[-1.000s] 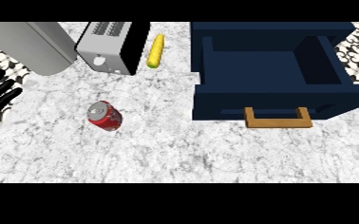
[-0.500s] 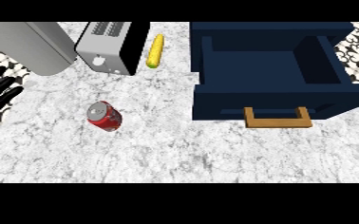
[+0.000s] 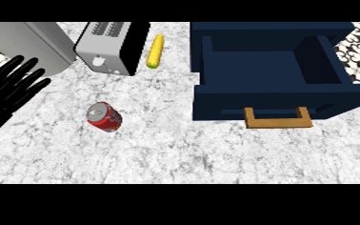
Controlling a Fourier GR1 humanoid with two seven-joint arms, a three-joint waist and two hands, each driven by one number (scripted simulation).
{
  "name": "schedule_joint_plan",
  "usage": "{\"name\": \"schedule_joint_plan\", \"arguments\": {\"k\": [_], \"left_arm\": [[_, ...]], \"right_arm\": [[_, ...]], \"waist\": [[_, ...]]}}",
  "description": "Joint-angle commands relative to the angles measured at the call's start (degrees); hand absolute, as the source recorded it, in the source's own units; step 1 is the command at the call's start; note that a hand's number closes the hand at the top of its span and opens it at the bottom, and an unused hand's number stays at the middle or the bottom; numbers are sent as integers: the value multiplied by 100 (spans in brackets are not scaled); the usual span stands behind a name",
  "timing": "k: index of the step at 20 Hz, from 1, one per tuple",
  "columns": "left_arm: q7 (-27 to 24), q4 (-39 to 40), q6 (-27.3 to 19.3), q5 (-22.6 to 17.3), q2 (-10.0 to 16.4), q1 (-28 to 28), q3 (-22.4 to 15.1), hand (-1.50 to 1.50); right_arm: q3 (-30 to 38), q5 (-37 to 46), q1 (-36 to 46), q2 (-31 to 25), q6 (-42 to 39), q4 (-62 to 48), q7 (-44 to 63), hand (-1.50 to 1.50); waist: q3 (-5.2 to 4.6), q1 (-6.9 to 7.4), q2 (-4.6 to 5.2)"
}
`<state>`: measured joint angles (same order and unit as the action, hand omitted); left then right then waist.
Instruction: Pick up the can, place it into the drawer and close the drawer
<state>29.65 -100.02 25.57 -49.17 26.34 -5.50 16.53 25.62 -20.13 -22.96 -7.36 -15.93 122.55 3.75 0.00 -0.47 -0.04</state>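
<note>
A red drinks can with a silver end [image 3: 104,117] is seen standing upright on the white-and-grey marbled counter top [image 3: 175,152], left of centre, with its silver end turned upward. It is touched by nothing and stands well apart from the open navy-blue drawer [image 3: 267,102], which is shown at the upper right. The drawer's inside is laid bare, and a tan wooden bracket-shaped handle [image 3: 277,122] is fixed to its front wall. The robot's black left hand [image 3: 15,89] is shown at the left edge with its fingers straight and spread apart. Nothing is held by it, and a gap of bare counter is left between it and the can. The right hand is not shown. Behind the can a silver-and-black slotted toaster [image 3: 112,47] is set, and just beside its right flank a yellow cob of corn [image 3: 155,51] is laid lengthwise.
</note>
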Motion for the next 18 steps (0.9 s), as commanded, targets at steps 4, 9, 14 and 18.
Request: {"name": "schedule_joint_plan", "arguments": {"k": [4, 9, 14, 18], "left_arm": [[-393, 582, -95, 981, -622, -253, -429, -150], [-1014, 1292, 320, 1691, -809, -333, -477, -150], [-1505, 1177, 272, 2274, -1145, -2, -686, -150], [-1789, 1646, 310, 2539, -1205, 7, -688, -150]], "right_arm": [[484, -274, -138, -45, -373, -50, 15, -150], [368, -122, -352, 336, -532, 330, 60, -150], [755, -257, -328, 314, -948, -120, -223, -150], [849, -229, -355, 417, -979, 35, -1, -150]], "waist": [[-1, -15, 3], [-2, -25, 6], [0, 8, -2], [0, 19, -2]]}}
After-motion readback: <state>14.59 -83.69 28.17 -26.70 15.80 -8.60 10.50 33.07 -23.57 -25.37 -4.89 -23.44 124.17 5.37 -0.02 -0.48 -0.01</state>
